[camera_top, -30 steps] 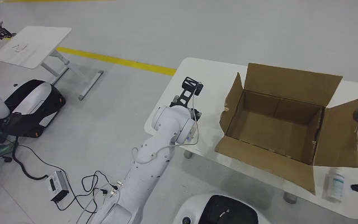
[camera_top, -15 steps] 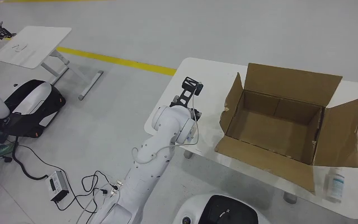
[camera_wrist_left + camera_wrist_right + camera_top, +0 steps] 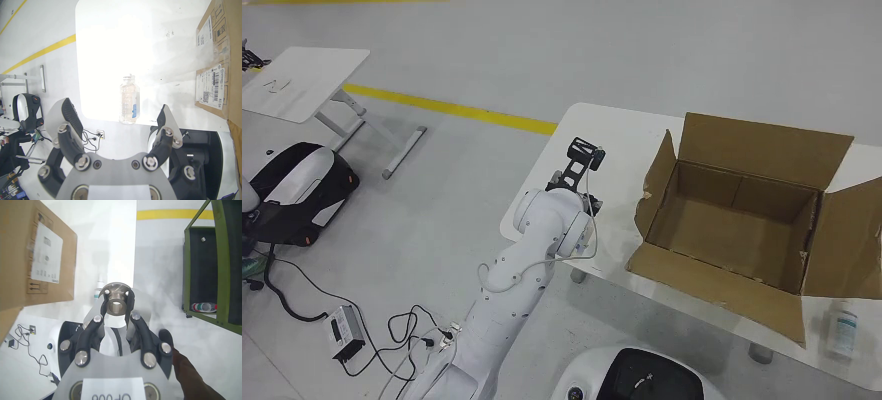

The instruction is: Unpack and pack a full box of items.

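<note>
The left end effector hangs wide open and empty above a clear bottle that seems to lie at the edge of the desk, near the open cardboard box — the right end effector is clamped on a flanged metal bushing, with a small bottle beyond it

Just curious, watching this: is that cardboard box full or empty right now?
Empty. From above, the cardboard box stands open, flaps out, its bare floor showing.
</note>
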